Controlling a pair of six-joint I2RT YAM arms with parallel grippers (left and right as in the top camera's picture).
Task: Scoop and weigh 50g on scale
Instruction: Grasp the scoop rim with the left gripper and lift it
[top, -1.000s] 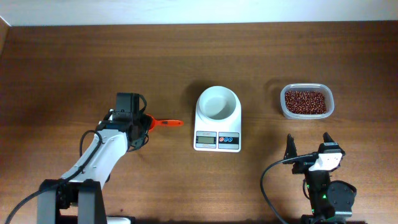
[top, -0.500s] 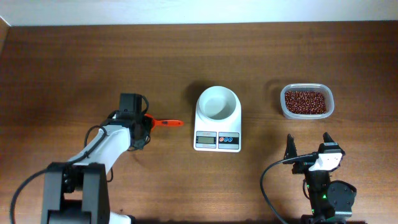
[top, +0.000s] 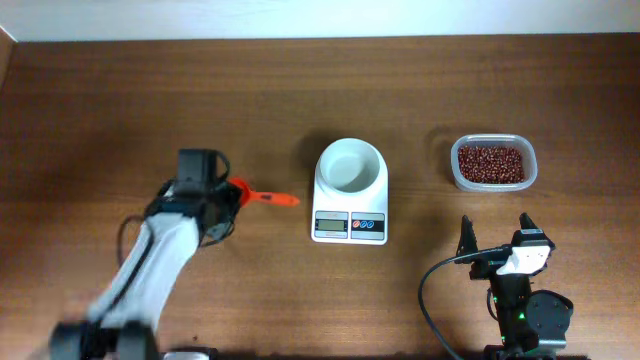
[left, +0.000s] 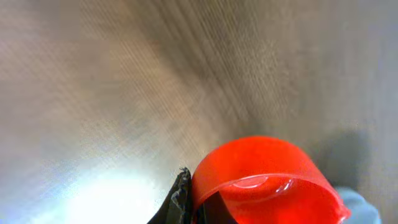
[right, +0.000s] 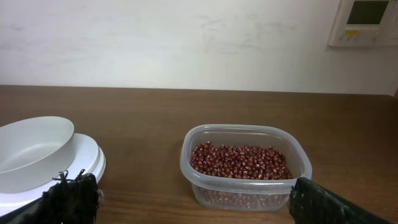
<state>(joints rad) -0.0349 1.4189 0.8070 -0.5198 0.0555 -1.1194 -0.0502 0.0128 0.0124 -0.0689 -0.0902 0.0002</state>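
The scale (top: 349, 226) is white, with a round white bowl (top: 350, 165) on top, and stands mid-table. Left of it, my left gripper (top: 226, 193) is shut on the cup end of the orange scoop (top: 262, 196), whose handle points toward the scale. In the left wrist view the scoop's cup (left: 267, 180) fills the lower right against a black finger (left: 180, 199). The dark red-brown beans (top: 491, 162) lie in a clear tub (right: 245, 186) at the right. My right gripper (top: 497, 236) stands open, short of the tub, holding nothing.
The bowl (right: 31, 152) on the scale shows at the left edge of the right wrist view. The left arm is blurred over the table's left front. A white wall runs behind the table's far edge.
The left gripper has closed on the scoop's cup. Scoop and gripper have hardly shifted, and the left arm is now blurred with motion. The right arm has not moved.
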